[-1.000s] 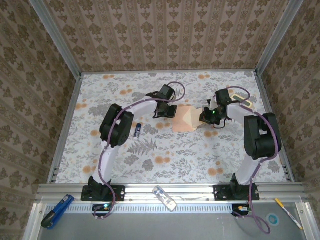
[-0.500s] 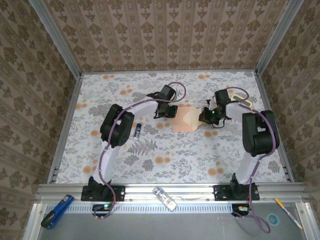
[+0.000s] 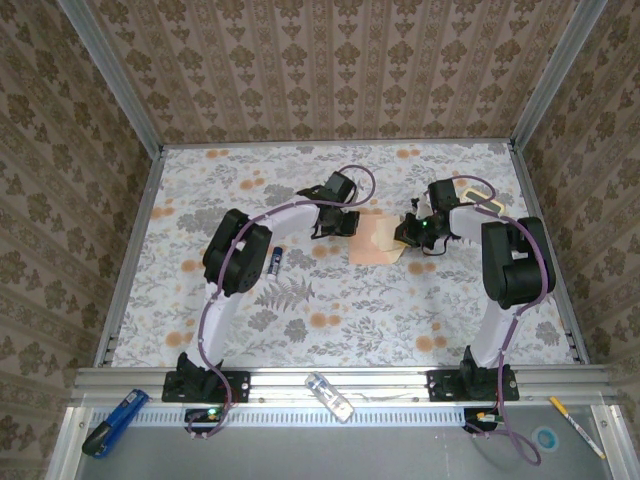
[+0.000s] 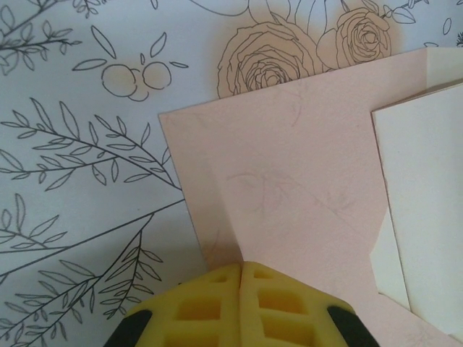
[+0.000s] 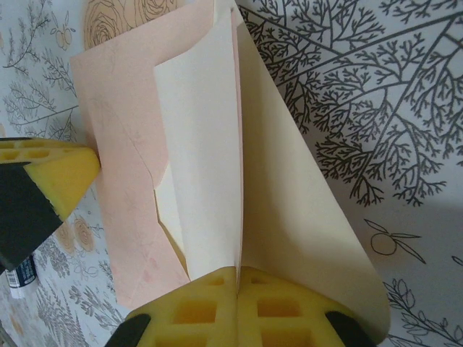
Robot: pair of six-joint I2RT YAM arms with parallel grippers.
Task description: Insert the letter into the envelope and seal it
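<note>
The salmon-pink envelope (image 3: 372, 243) (image 4: 289, 181) (image 5: 119, 123) lies flat on the flowered table between both arms. Its cream flap (image 5: 296, 210) (image 4: 427, 181) stands up off the table, curved and doubled over. My right gripper (image 5: 237, 272) (image 3: 405, 237) is shut on the flap, whose thin pink edge runs into the seam between the yellow pads. My left gripper (image 4: 241, 266) (image 3: 347, 226) is shut, its tips resting on the envelope's left edge; it also appears in the right wrist view (image 5: 83, 170). The letter is hidden.
A small blue tube (image 3: 275, 260) (image 5: 20, 278) lies left of the envelope. A tan pad (image 3: 485, 200) sits at the back right behind the right arm. On the near rail lie a clear bottle (image 3: 330, 396), a blue tool (image 3: 110, 420) and a pen (image 3: 575, 425).
The right arm has drawn in leftward, carrying the flap a little over the envelope. The left gripper and the envelope have shifted slightly right. Both grippers stay shut.
</note>
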